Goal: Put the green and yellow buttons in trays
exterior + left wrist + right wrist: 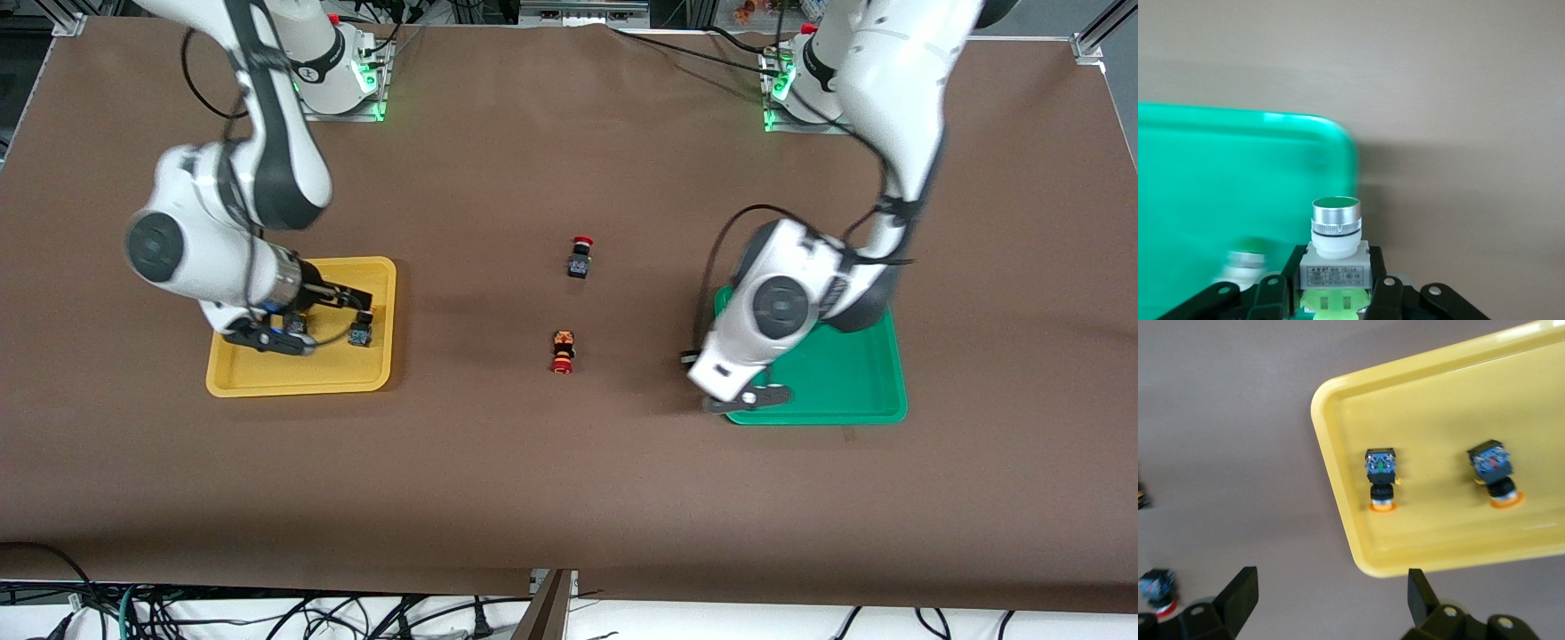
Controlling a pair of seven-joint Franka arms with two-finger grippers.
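Left gripper (1331, 293): clamped on a green button (1335, 230), over the green tray (845, 373); second green button (1241, 261) lies in the tray beside it
Right gripper (1331, 600): fingers spread, holding nothing, over the yellow tray (1338, 487); two yellow buttons (1381, 480) lie in the tray beneath it

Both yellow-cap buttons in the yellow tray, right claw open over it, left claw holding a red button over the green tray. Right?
One thing is wrong: the left claw holds a green button, not a red one; the left wrist view shows its green cap, over the green tray. Both yellow-cap buttons do lie in the yellow tray, with the right claw open.
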